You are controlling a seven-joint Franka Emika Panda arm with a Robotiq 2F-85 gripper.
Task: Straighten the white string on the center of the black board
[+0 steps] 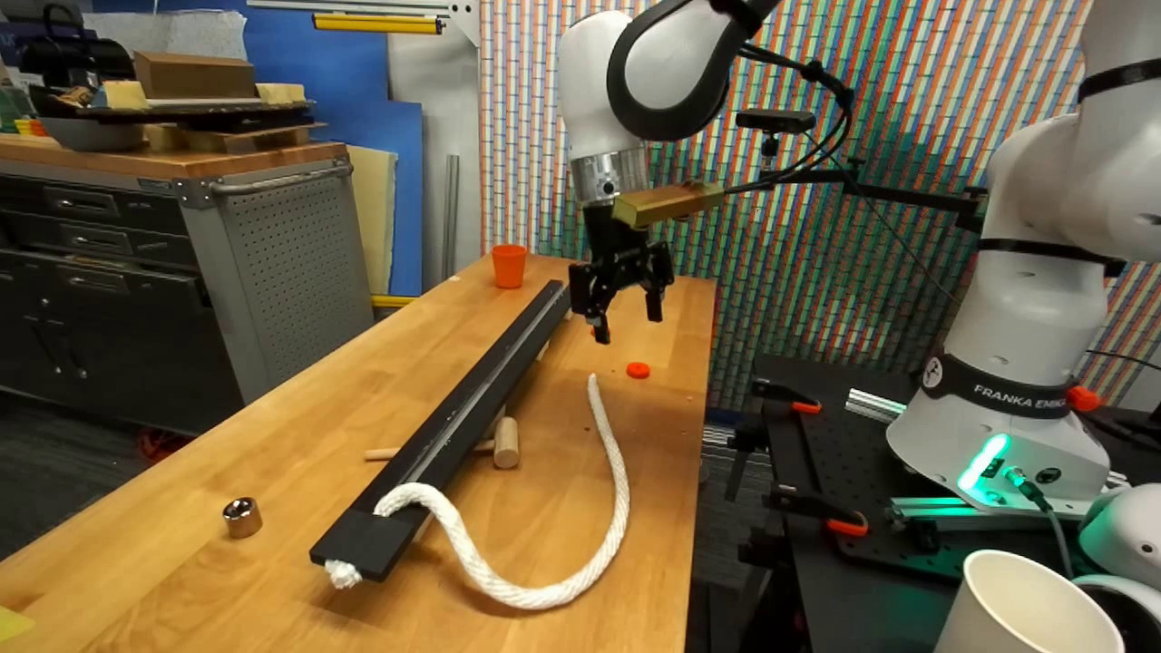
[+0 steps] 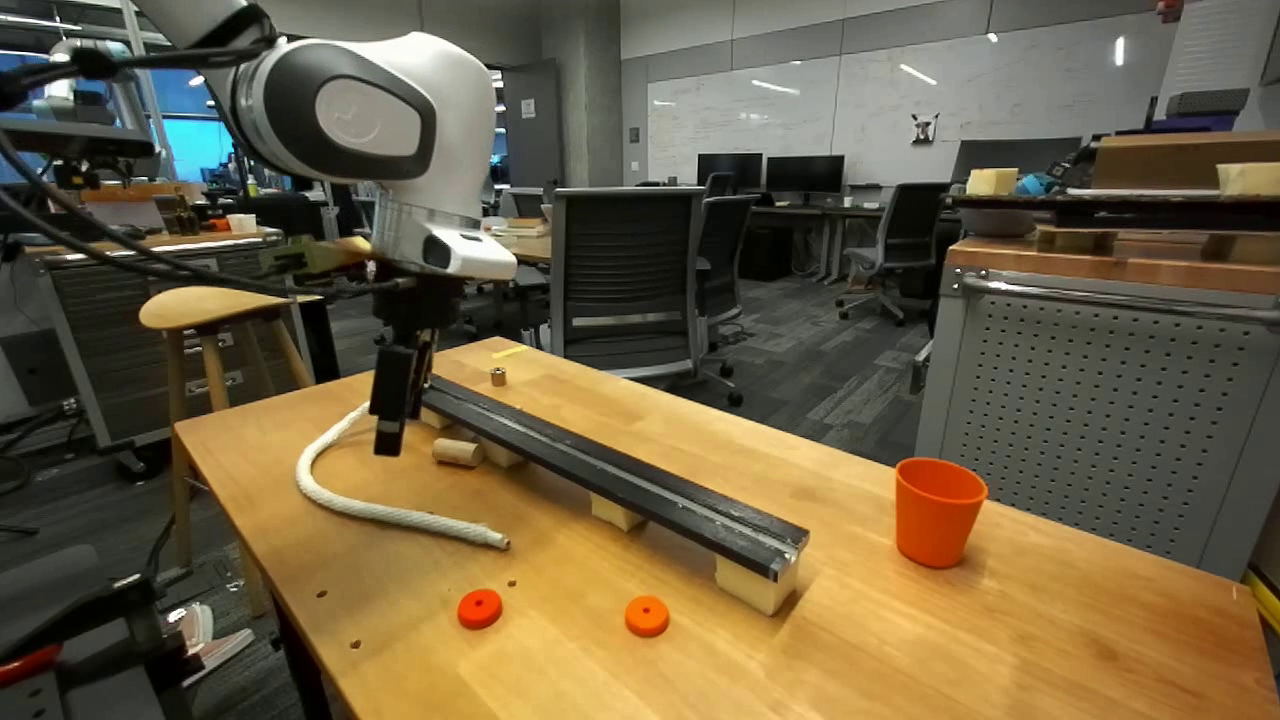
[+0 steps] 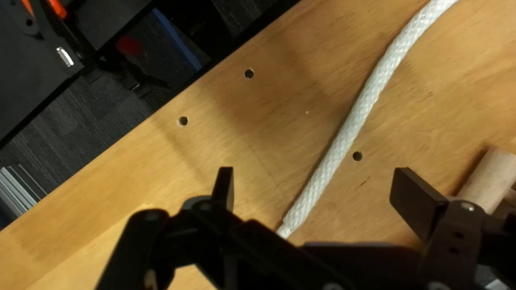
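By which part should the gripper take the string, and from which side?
Probably near the free end of the string, from straight above, closing across its width. There it runs nearly straight along the table, clear of the board; the open gripper points down.

Below my hand (image 1: 628, 323), the string (image 1: 537, 597) runs from the board (image 1: 456, 413) onto the tabletop (image 1: 308, 453). A cup (image 1: 509, 267) stands near the board.

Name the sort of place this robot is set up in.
Most likely a robotics lab or workshop sharing space with an office. The signs: a robot base lettered FRANKA EMIKA, a drawer cabinet with a perforated side, and a large whiteboard on the wall.
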